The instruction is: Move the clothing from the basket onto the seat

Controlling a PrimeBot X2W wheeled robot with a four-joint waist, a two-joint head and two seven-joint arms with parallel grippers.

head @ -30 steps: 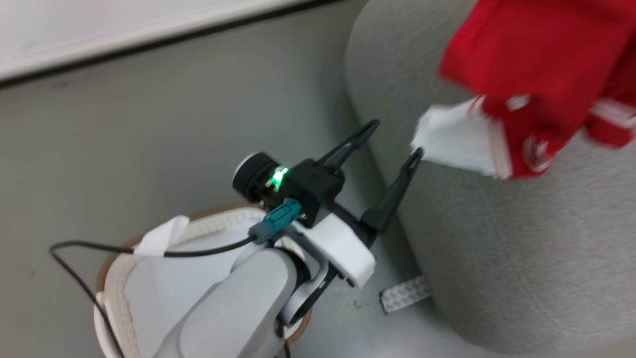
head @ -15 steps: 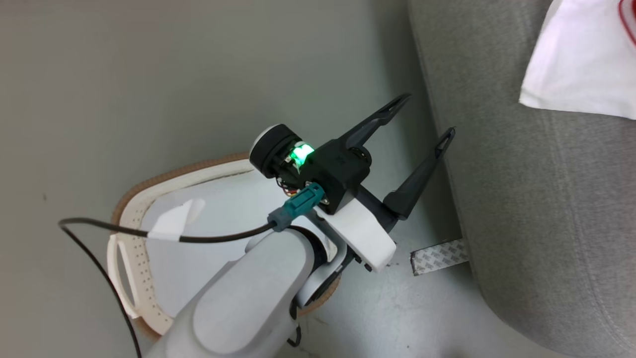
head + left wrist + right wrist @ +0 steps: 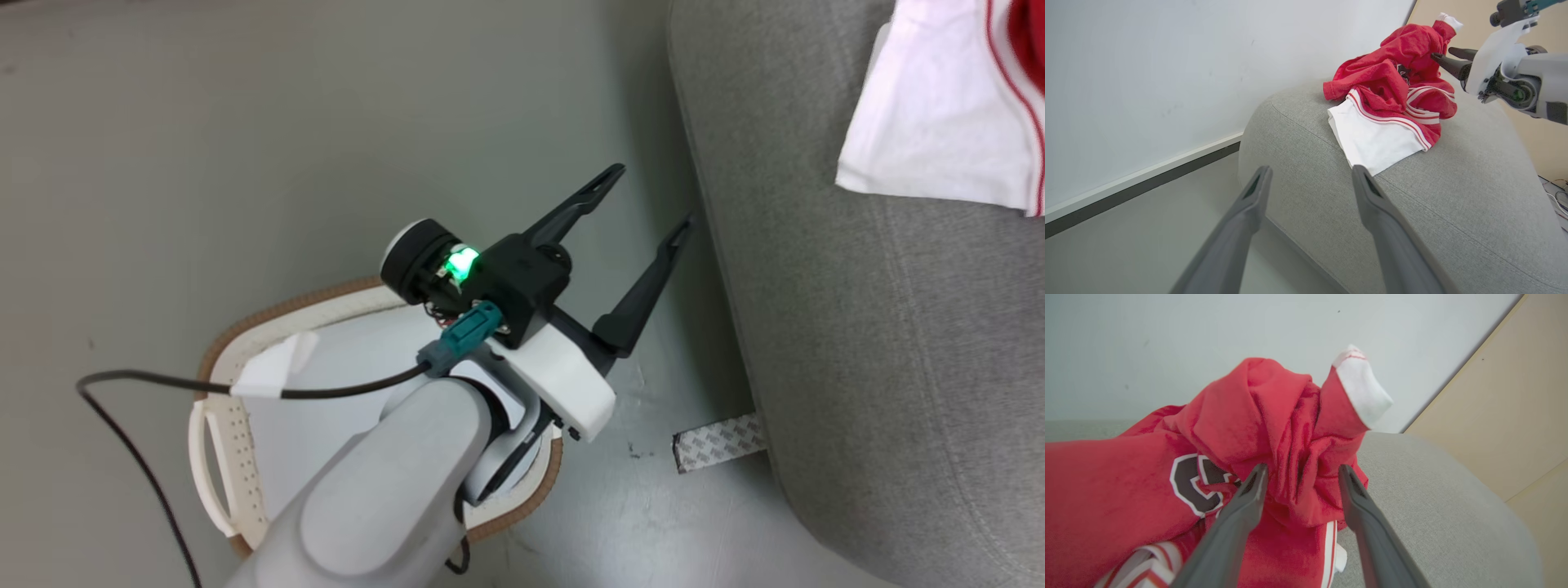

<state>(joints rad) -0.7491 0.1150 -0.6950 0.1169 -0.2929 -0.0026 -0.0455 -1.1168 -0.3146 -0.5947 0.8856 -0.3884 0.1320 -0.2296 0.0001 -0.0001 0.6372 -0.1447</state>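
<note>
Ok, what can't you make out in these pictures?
Basket inside: head view, the left arm covers much of it.
Jersey: head view, cut off by the top right edge.
Letter emblem: right wrist view, folds hide part of it.

Red and white clothing (image 3: 1384,81) in soft, matt cloth; the seat (image 3: 1453,196) wears a coarse-woven, matt grey upholstery fabric. The basket (image 3: 237,425) is smooth cream plastic with a braided-looking brown rim, the floor (image 3: 245,163) smooth with a faint sheen. The left hand (image 3: 651,198) has dark, matt plastic fingers (image 3: 637,302).
</note>
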